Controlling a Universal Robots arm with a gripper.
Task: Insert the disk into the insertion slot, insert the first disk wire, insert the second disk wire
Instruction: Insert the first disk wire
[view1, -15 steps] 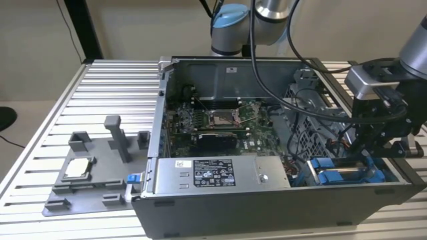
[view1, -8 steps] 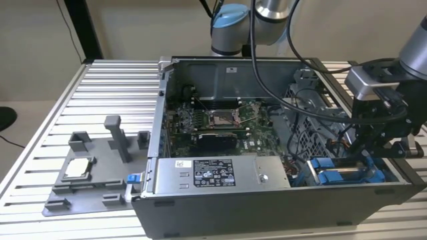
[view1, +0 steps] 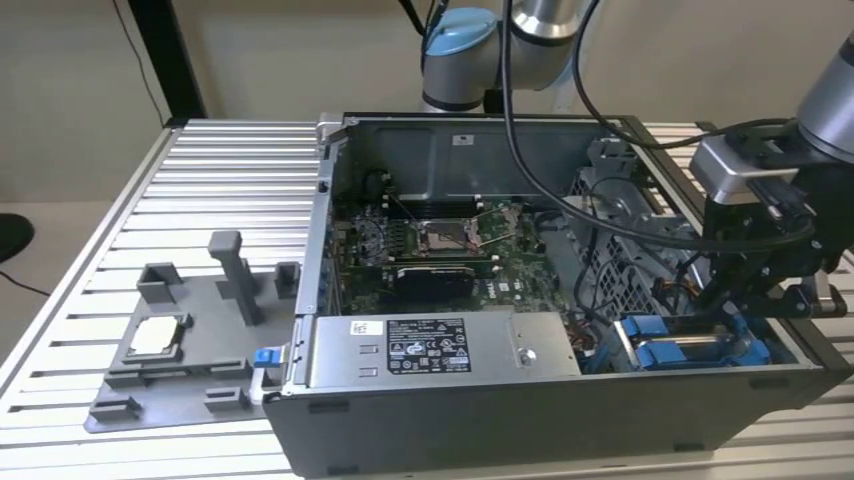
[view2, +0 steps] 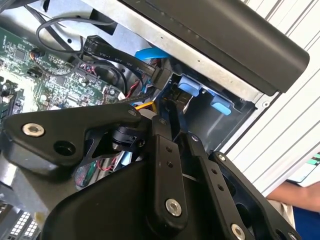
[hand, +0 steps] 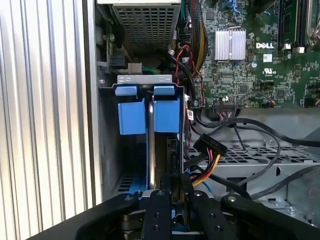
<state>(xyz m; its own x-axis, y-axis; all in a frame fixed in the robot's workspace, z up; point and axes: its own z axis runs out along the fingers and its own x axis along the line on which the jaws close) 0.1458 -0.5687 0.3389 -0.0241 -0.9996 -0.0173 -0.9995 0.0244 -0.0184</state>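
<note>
Jaws drawn nearly shut, beside the blue-framed silver metal disk (view1: 687, 352), which stands edge-on in the grey metal insertion slot with blue tabs (hand: 107, 150). Just beside them, a black plug on yellow and red wires (hand: 210, 150) could snag. Any tilt may jam the disk against the rails. The grey case wall (hand: 92, 125) crowds one side. Farther on, a perforated grey power-supply box (hand: 145, 22) closes the bay.

Arm (view1: 534, 25) bends over & reaches down on the exterior view's right. Wrist (view1: 830, 100) is tipped down, w/ gripper (view1: 737, 305) at the low end, pointing down.
</note>
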